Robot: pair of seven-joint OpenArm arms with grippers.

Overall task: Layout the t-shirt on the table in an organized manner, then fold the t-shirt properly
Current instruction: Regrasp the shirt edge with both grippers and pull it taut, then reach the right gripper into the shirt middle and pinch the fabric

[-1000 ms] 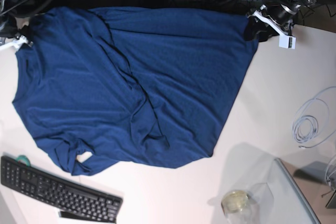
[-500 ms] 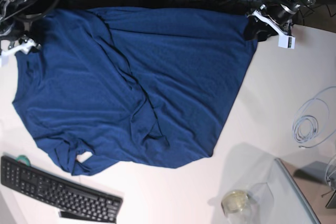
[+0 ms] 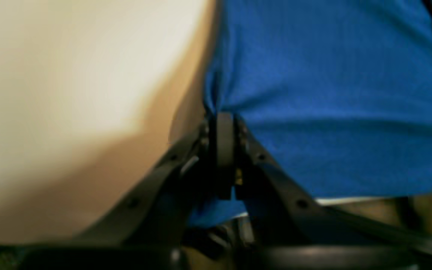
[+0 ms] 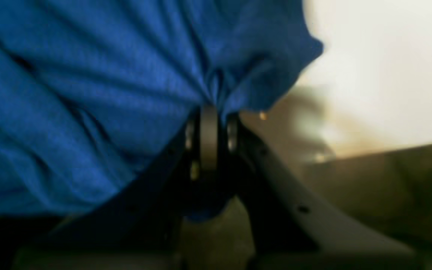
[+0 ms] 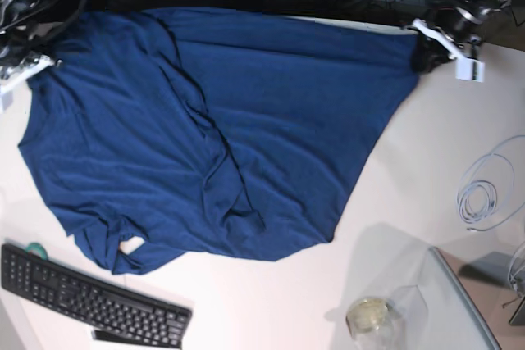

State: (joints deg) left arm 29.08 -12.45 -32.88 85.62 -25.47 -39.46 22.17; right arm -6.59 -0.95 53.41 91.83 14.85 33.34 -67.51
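T-shirt [image 5: 221, 129] corners are now clenched by both tools, left [image 3: 223, 116] and right [image 4: 209, 108], and stretched wider across the desk [image 5: 426, 194].

White table [image 5: 410, 178] carries the t-shirt [image 5: 246, 120], spread wide and wrinkled over most of the top, far edge at the table's back. Keyboard [image 5: 90, 297] lies at the near left corner. Coiled cable [image 5: 484, 190] lies right. Glass jar [image 5: 369, 315] stands near front right.
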